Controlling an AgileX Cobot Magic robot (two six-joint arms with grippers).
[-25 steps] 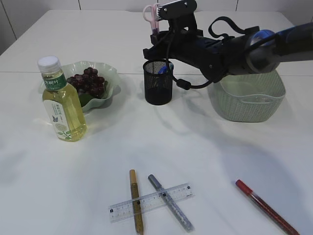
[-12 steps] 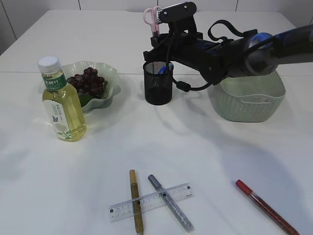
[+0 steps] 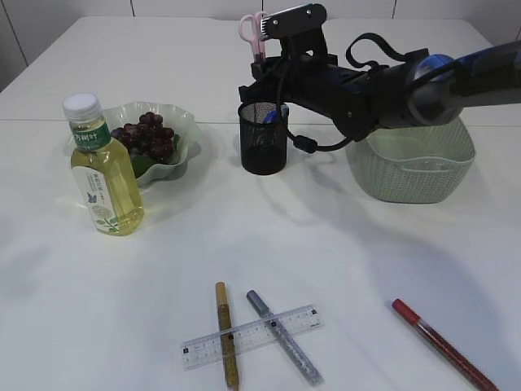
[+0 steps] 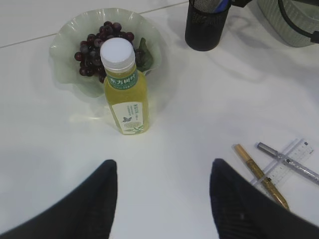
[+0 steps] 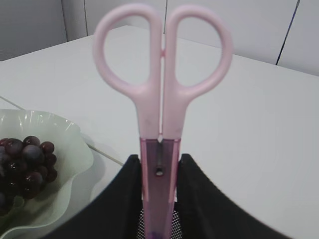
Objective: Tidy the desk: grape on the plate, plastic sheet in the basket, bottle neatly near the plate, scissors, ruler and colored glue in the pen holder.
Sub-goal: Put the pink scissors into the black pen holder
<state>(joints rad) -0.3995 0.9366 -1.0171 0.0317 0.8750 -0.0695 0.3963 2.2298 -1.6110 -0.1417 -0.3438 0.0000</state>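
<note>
White tabletop fills every view, with pale wall panels behind it. Our right gripper [image 5: 158, 199] is clamped on the sheathed blades of the pink scissors [image 5: 160, 99], handles up, so the tip can drop straight into the black mesh pen holder [image 3: 263, 137] directly beneath; in the exterior view the holder sits near twelve o'clock on the table. Something blue already stands inside it.

Our left gripper [image 4: 162, 199] hangs partly open and empty off the lower left side of the exterior view, waiting above bare table.

The grapes [image 3: 146, 137] lie in the green plate [image 3: 186, 124] at ten o'clock, and the bottle [image 3: 102, 171] stands upright just in front of it, so we judge those steps done. The basket [image 3: 411, 167] sits at two o'clock; we cannot tell what it holds.

At six o'clock the ruler [image 3: 251, 336] lies under a gold pen [image 3: 225, 334] and a silver pen [image 3: 283, 336]. A red pen [image 3: 444, 344] rests at four o'clock.
</note>
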